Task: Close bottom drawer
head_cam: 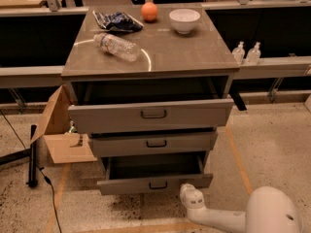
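Note:
The bottom drawer (154, 182) is the lowest and narrowest grey front of the cabinet, with a small dark pull handle (158, 185) at its centre. It stands pulled out part way, and its dark inside shows above the front. My gripper (188, 194) is the white end of the arm at the lower right. It is just in front of the drawer front's right end, close to or touching it. The white arm (252, 215) runs off to the bottom right corner.
The top drawer (151, 114) also stands pulled out; the middle drawer (154, 143) looks closed. On the cabinet top (184, 52) lie a plastic bottle (116, 46), a chip bag (116, 21), an orange (149, 11) and a white bowl (184, 19). An open cardboard box (60, 135) stands on the floor at the left.

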